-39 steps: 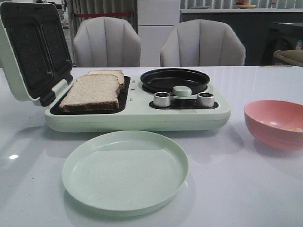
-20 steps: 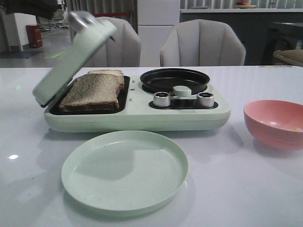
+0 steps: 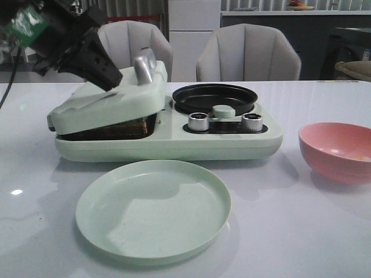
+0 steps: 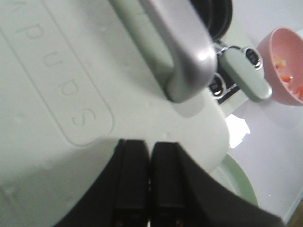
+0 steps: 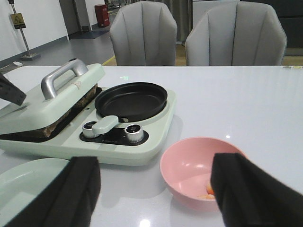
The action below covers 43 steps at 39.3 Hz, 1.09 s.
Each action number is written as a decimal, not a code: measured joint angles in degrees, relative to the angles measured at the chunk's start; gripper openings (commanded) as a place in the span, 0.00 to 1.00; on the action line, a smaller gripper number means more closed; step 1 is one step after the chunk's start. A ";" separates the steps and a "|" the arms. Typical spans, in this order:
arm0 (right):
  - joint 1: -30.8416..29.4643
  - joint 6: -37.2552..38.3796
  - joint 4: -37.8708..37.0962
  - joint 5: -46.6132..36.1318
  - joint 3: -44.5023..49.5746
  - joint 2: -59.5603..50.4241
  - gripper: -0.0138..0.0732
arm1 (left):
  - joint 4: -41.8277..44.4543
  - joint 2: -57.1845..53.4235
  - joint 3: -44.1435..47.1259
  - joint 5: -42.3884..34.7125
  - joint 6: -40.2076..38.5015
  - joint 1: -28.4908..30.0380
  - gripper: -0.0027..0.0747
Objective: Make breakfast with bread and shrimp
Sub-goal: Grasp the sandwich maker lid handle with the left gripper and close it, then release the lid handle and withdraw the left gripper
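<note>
The bread (image 5: 66, 117) lies in the sandwich maker's left bay, and only its brown edge shows under the nearly closed pale green lid (image 3: 110, 101). My left gripper (image 3: 109, 76) is shut. Its fingertips (image 4: 135, 163) press side by side on the lid's top, just left of the silver handle (image 4: 182, 56). The shrimp (image 5: 207, 191) are small orange pieces at the bottom of the pink bowl (image 3: 339, 152). My right gripper (image 5: 154, 185) hangs open above the table in front of that bowl, with nothing between its fingers. It is out of the front view.
A round black pan (image 3: 214, 98) sits in the appliance's right half, behind two metal knobs (image 3: 198, 121). A pale green plate (image 3: 153, 211) lies in front of the appliance. Two grey chairs (image 3: 248, 53) stand behind the table.
The lid has swung down from fully open to almost closed over the bread. My left arm has come into the front view, pushing on the lid.
</note>
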 measured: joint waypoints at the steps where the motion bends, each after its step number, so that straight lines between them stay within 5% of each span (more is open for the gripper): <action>1: 0.00 0.00 0.00 0.00 0.00 0.00 0.83 | 0.15 0.29 0.00 0.11 -0.27 0.00 0.18; 22: 0.00 0.00 0.13 0.00 0.00 0.00 0.83 | 7.55 -0.68 -6.15 3.29 -4.43 0.00 0.19; 43: 0.00 0.00 0.27 0.00 0.00 0.00 0.83 | 48.63 -18.48 -12.50 1.72 -28.24 0.00 0.19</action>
